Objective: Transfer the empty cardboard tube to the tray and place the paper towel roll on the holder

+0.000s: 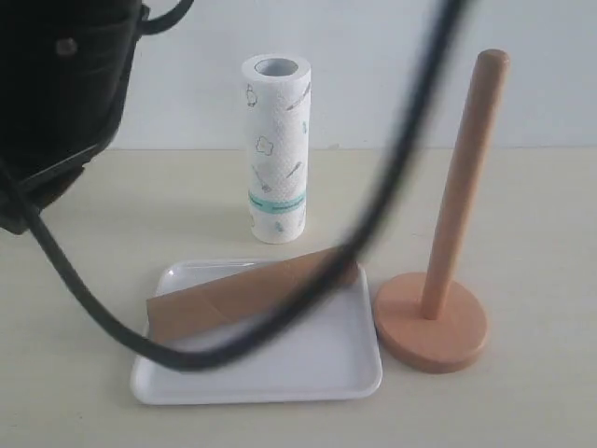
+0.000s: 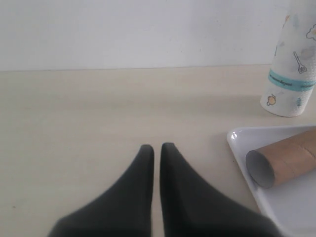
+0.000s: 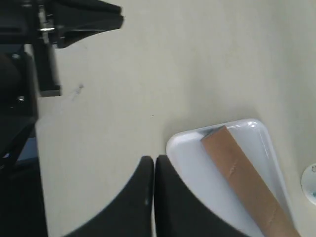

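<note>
The left tool [image 2: 157, 147] has its jaws pressed together on nothing and is held well above the table [image 2: 74, 123], off to the side of the tray [image 2: 242, 153]. The right tool [image 3: 154, 159] is likewise closed and empty, held above the table near a corner of the tray. The tray holds the tube [image 1: 233, 301], lying slantwise from rim to rim. The roll [image 1: 277, 149] stands upright on the table behind the tray, apart from the holder [image 1: 457, 215], which stands just beside the tray.

Matte black tapered fingers [image 2: 140, 197], black cable [image 1: 93, 303] (blurred, possibly rubber-sheathed)
</note>
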Controlling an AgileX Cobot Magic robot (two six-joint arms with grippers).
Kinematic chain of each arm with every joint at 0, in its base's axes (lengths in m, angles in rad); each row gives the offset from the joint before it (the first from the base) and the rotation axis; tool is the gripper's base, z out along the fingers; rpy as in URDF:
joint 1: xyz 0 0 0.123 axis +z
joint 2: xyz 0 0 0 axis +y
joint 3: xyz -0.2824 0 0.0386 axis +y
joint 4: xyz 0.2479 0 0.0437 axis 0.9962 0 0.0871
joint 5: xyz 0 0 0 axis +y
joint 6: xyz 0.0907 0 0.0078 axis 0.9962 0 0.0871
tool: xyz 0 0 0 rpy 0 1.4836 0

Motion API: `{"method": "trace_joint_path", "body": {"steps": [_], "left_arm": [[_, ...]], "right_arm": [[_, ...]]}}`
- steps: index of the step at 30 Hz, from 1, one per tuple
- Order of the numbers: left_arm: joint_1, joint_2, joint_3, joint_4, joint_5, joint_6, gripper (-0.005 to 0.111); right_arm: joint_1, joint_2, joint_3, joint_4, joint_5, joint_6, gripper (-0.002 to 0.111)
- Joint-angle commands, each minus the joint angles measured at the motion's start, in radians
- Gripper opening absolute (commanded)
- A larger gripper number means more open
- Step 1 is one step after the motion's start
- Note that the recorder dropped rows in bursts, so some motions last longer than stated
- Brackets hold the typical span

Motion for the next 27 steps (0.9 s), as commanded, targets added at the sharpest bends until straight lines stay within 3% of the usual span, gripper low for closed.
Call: {"method": "trace_joint_path", "body": {"steps": [1, 6, 12, 16, 27], "left_arm": [[-0.003, -0.002, 0.003, 0.002, 0.0, 0.003, 0.004], [-0.003, -0.002, 0.003, 0.002, 0.0, 0.003, 0.004], [-0.003, -0.002, 0.003, 0.002, 0.0, 0.003, 0.004], [-0.003, -0.002, 0.003, 0.002, 0.0, 0.003, 0.004], [-0.003, -0.002, 0.003, 0.002, 0.0, 0.003, 0.004]], "right_arm": [[0.031, -0.246, 0.216, -0.003, 0.006, 0.072, 0.0], [0.031, -0.678, 0.609, -0.126, 0.006, 0.28, 0.0], [0.031, -1.131, 0.974, -0.858, 0.006, 0.736, 0.0], [0.031, -1.333, 1.027, -0.821, 0.006, 0.949, 0.0], [0.038, -1.513, 1.027, -0.825, 0.006, 0.951, 0.0]]}}
